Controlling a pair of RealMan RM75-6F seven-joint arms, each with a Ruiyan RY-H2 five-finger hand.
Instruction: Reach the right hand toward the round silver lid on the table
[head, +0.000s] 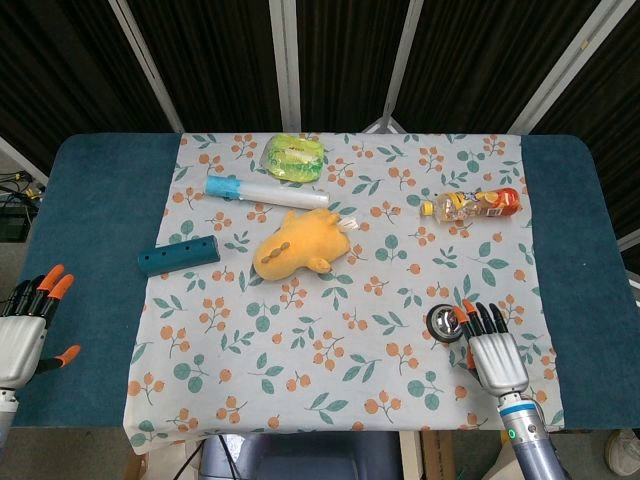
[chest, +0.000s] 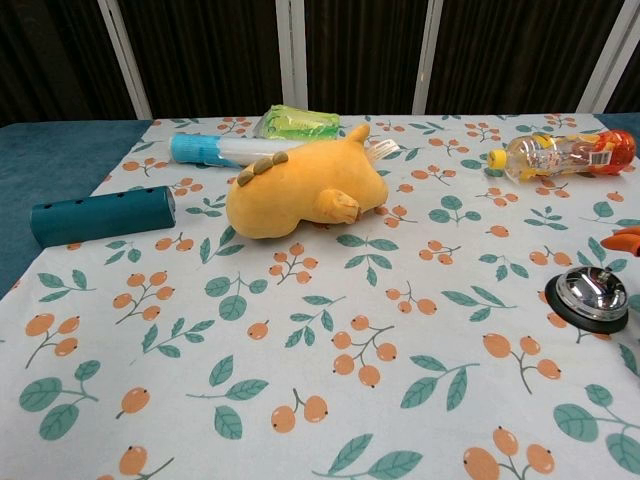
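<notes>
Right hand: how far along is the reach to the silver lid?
Nearly there. Done: the right hand lies beside the round silver lid, fingertips level with its right edge; whether they touch, the head view cannot settle. In hand: fingers spread, nothing held. Left: closing the last gap onto the lid. The left hand hangs open at the table's left edge.

A yellow plush toy (head: 292, 248) lies mid-cloth, near a teal tube (head: 178, 255) and a bottle (head: 470, 205).

Head cam overhead; chest cam low, close.
</notes>
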